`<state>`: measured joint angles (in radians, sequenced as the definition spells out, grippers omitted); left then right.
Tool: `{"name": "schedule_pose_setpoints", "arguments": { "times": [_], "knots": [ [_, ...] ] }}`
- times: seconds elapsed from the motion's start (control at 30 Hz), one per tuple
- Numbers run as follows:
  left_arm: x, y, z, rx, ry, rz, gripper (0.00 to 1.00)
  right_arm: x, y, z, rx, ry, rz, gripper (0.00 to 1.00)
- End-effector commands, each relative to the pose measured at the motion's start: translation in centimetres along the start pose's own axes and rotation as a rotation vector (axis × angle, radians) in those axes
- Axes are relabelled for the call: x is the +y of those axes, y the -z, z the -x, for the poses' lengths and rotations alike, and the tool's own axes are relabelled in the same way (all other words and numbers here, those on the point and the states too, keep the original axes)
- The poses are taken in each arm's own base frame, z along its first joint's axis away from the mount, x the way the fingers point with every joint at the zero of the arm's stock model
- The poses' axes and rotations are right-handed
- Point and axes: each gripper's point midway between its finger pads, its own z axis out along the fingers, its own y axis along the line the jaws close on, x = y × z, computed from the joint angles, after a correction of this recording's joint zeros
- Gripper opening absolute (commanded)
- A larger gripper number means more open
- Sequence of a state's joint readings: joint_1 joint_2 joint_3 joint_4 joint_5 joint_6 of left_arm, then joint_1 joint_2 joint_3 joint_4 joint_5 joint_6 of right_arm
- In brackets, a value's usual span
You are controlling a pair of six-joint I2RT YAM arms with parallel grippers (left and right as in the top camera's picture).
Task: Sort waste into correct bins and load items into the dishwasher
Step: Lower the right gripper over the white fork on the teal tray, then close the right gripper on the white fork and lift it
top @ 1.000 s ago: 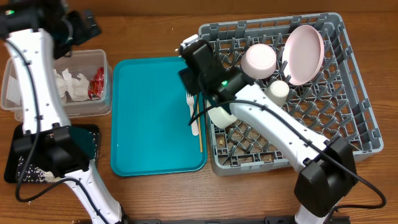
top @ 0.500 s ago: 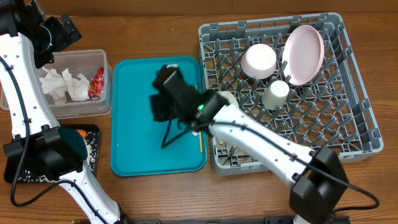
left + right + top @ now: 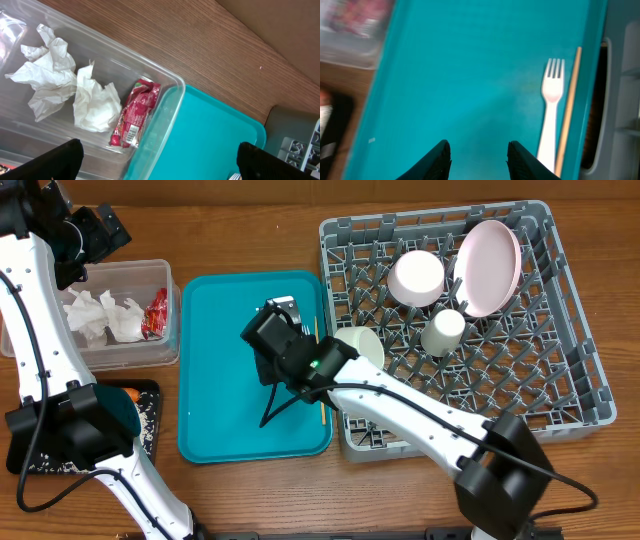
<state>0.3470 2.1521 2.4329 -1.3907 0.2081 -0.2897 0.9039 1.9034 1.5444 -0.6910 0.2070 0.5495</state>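
Observation:
My right gripper (image 3: 268, 345) (image 3: 479, 160) is open and empty low over the teal tray (image 3: 215, 390). The white fork (image 3: 551, 110) and the wooden stick (image 3: 568, 105) lie just to its right. In the overhead view my arm hides most of the fork, and both the stick's ends show. My left gripper (image 3: 95, 230) (image 3: 160, 170) is open and empty above the clear tub (image 3: 168, 275). The tub holds napkin balls (image 3: 65, 85) and the red wrapper (image 3: 135, 112). The grey rack (image 3: 585, 380) holds the plate (image 3: 488, 268), two bowls (image 3: 416, 277) (image 3: 360, 345) and the cup (image 3: 443, 332).
The black tray (image 3: 150, 405) sits at the front left under my left arm's base. An orange carrot (image 3: 127, 393) and white grains (image 3: 45, 452) lie on it. Bare wooden table lies between the bins, the teal tray and the rack.
My right arm has swung from the rack's left edge to over the teal tray, and a bowl now lies in the rack. My left gripper has moved slightly left, still above the tub.

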Motion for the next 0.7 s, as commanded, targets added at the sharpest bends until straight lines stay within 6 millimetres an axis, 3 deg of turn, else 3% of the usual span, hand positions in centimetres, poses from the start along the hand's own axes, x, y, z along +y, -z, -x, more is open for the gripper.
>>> {"name": "schedule_pose_setpoints", "arguments": {
  "times": [0.0,0.1,0.67],
  "knots": [
    [-0.7,2.6,0.7,-0.064,0.000,-0.012,1.00,-2.0,-4.1,-1.8,0.034,0.022,-0.121,0.40],
    [-0.7,2.6,0.7,-0.064,0.000,-0.012,1.00,-3.0,-5.9,-2.7,0.045,0.033,-0.176,0.41],
    [-0.7,2.6,0.7,-0.064,0.000,-0.013,1.00,-5.6,-9.0,-3.4,0.035,0.047,-0.294,0.41]
  ]
}}
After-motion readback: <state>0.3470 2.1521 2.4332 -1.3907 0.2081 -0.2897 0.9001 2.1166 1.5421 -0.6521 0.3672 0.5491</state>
